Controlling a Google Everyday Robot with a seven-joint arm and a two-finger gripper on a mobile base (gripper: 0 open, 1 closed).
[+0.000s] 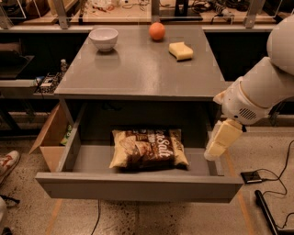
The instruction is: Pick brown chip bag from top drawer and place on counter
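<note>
The brown chip bag (pixel 149 149) lies flat in the middle of the open top drawer (pixel 138 186), its white lettering ending "Salt" facing up. The drawer is pulled out from under the grey counter (pixel 138 69). My gripper (pixel 215 148) hangs on the white arm at the right, pointing down over the drawer's right wall. It is to the right of the bag and apart from it, and holds nothing that I can see.
On the counter stand a white bowl (pixel 103 38), an orange (pixel 157 31) and a yellow sponge (pixel 181 50). A cardboard box (pixel 48 137) sits left of the drawer. A small black device (pixel 251 176) and cables lie on the floor at right. A cluttered bench (pixel 115 11) runs behind.
</note>
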